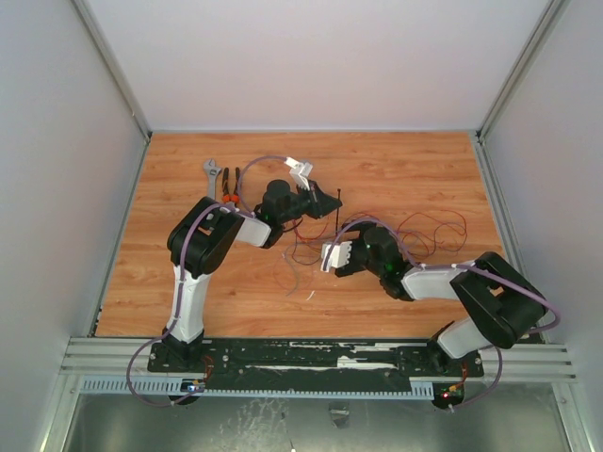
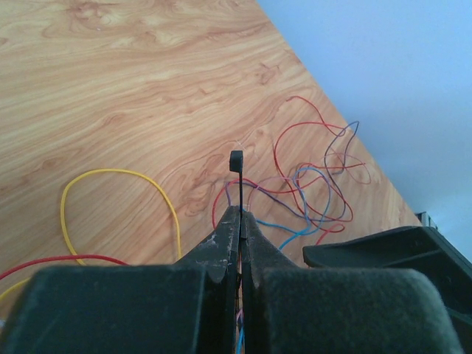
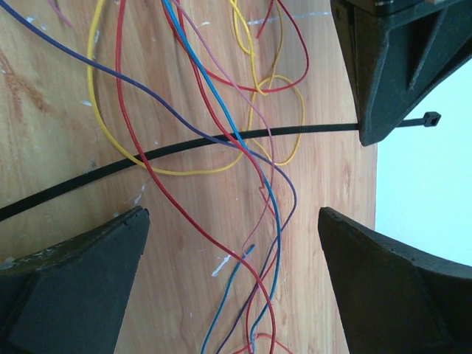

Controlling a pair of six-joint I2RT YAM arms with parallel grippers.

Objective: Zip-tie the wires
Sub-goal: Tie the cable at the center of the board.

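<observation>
Left wrist view, left end effector [image 2: 240, 214] clamped shut on the zip tie [image 2: 237, 181], right end effector [image 3: 232, 243] spread wide over the wires [image 3: 251, 155], holding nothing

Wrench [image 1: 214, 175] & pliers [image 1: 233, 181] side by side far left on surface [image 1: 415, 169], wrench on the left. Wires [image 1: 429, 231] spread mid-surface, reaching right. Zip tie [image 3: 184, 147] crosses wires w/ head end in left gripper [image 2: 240, 214] jaws.

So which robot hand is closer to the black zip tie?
Left. The left gripper is shut on the zip tie, whose head sticks out past the fingertips. The right gripper is open near the strip and grips nothing.
</observation>
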